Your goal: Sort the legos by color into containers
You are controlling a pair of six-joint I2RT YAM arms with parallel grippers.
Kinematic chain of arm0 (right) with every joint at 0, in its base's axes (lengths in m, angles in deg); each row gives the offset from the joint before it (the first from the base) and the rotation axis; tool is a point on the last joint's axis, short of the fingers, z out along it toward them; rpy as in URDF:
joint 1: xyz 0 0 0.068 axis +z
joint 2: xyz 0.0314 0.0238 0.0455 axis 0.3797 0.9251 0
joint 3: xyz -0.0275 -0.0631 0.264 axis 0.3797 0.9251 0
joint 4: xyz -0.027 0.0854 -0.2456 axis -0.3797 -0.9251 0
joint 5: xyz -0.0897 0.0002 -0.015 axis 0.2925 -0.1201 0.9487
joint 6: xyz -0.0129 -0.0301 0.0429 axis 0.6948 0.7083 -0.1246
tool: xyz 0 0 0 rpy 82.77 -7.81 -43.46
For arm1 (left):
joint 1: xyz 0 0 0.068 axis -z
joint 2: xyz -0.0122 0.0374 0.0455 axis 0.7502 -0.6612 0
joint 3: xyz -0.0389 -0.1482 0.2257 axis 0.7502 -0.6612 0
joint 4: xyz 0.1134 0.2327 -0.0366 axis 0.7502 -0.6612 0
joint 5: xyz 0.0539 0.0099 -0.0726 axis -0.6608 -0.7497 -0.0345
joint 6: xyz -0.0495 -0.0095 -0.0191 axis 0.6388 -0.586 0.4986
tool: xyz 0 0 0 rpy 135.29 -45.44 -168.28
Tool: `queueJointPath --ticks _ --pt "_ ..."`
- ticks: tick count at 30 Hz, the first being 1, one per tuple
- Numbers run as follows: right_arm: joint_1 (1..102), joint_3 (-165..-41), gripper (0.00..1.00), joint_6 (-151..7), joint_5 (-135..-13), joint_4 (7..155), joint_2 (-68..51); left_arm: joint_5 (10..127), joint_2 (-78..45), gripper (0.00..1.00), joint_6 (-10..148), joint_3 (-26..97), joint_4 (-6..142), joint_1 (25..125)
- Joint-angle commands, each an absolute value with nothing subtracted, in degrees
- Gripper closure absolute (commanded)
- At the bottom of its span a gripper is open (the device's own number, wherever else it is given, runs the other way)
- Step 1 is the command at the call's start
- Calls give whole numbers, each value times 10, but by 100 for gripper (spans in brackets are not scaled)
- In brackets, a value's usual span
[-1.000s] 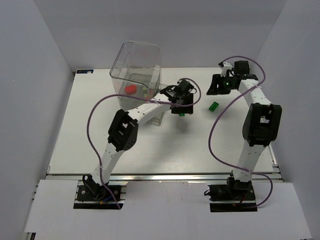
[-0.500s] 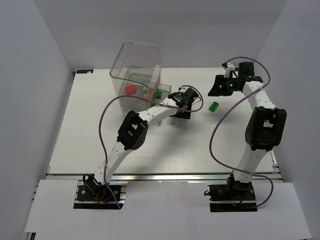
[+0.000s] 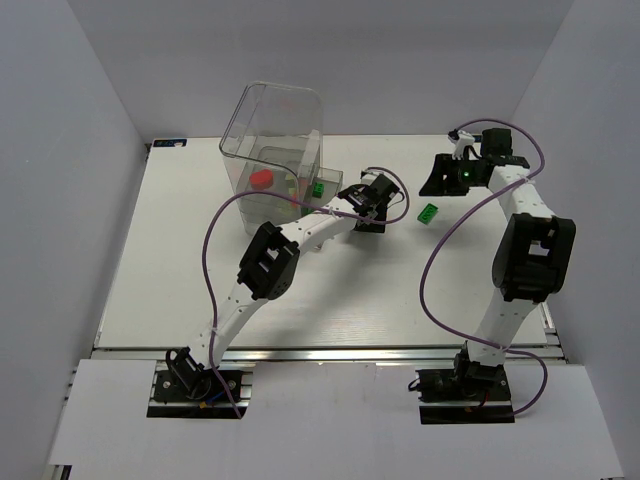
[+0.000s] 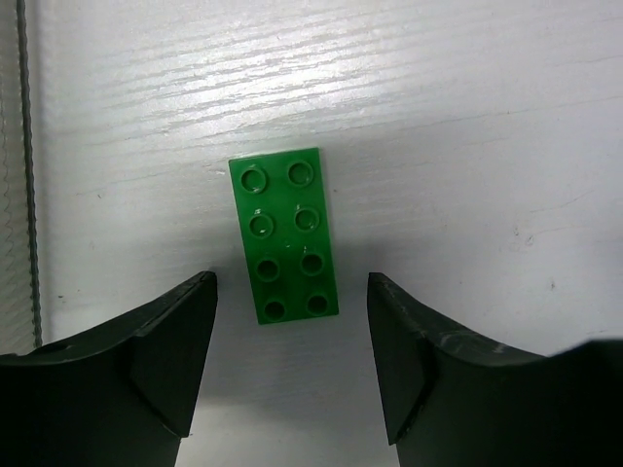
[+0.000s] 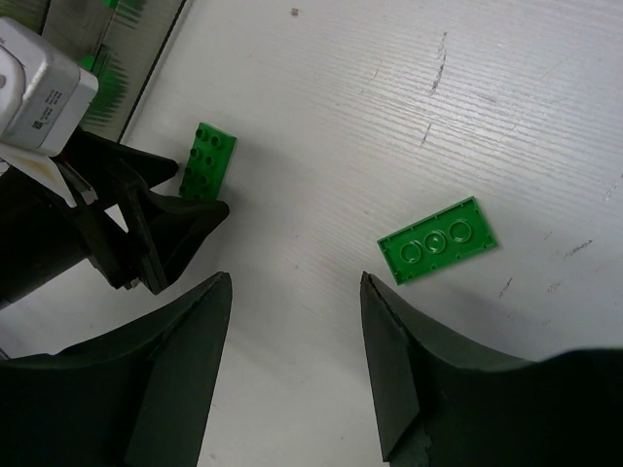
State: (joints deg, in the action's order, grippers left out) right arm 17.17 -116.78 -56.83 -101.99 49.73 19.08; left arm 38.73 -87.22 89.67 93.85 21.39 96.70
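A green studded brick (image 4: 284, 236) lies flat on the table just ahead of my left gripper (image 4: 292, 336), which is open and empty with a finger on either side of the brick's near end. The same brick (image 5: 211, 161) shows in the right wrist view beside the left gripper (image 5: 127, 229). A second green brick (image 5: 438, 240) lies underside up, also seen in the top view (image 3: 428, 212). My right gripper (image 5: 292, 326) is open and empty above the table near it. The clear box (image 3: 270, 120) holds a red brick (image 3: 262, 179) and a green brick (image 3: 317, 188).
The left gripper (image 3: 372, 212) sits just right of the box's front compartment. The right gripper (image 3: 447, 176) is at the far right of the table. White walls enclose the table on three sides. Purple cables loop off both arms.
The left arm swung right and its gripper lowered toward the table, uncovering the green brick in the box's front compartment. The right arm's wrist moved a little right.
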Motion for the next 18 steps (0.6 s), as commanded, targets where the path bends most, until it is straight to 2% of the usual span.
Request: queueJointPath --ticks 1,5,6,10,15,16,18 --pt "163 -1165 39 -571 -1038 503 163 385 -886 28 911 949 224 968" --pt "163 -1165 39 -574 -1045 503 160 384 -895 39 923 949 224 956" --pt "162 -1163 39 -574 -1044 503 160 383 -897 47 924 949 225 956" --pt "160 -1159 39 -574 -1048 503 157 384 -903 64 920 948 221 956" --pt "159 -1150 40 -574 -1056 503 155 389 -889 77 908 932 221 956" --pt "161 -1150 40 -571 -1058 503 155 391 -881 82 904 925 225 956" --pt "160 -1150 40 -562 -1063 499 155 392 -844 85 890 908 249 963"
